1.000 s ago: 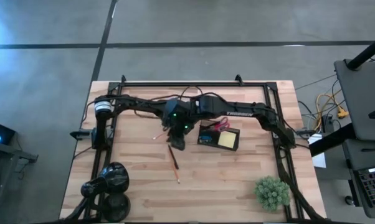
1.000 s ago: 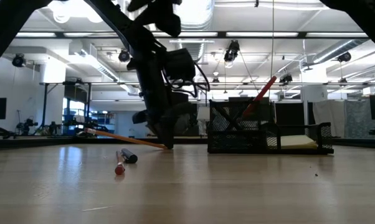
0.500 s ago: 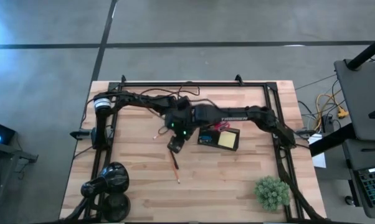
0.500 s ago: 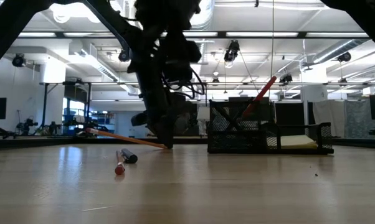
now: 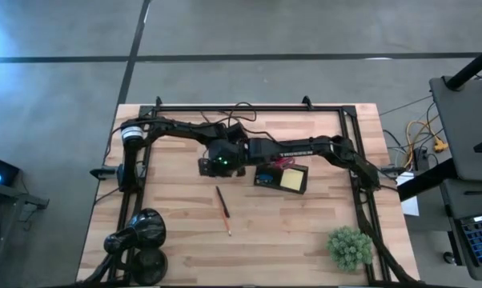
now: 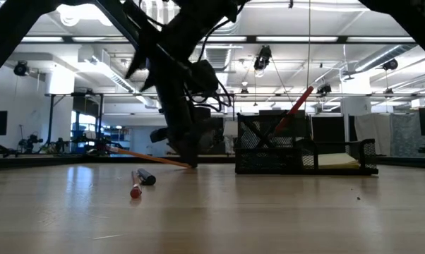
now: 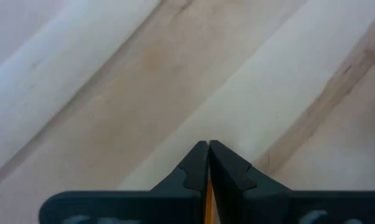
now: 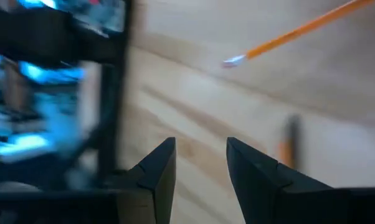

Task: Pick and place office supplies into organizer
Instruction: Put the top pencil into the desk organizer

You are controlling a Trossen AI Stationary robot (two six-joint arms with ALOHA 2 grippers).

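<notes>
My left gripper [image 7: 208,163] is pinched tight on the orange pencil [image 6: 145,158] (only its end), tilting it up from the table. My right gripper [image 8: 200,163] is moving and turning, open, empty, beside the organizer [image 5: 283,177].

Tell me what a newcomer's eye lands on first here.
Both dark arms meet at the table's middle, the left tool shut on an orange pencil just left of the organizer. A red handle sticks up from that organizer, and a second pencil lies loose nearer the front.
</notes>
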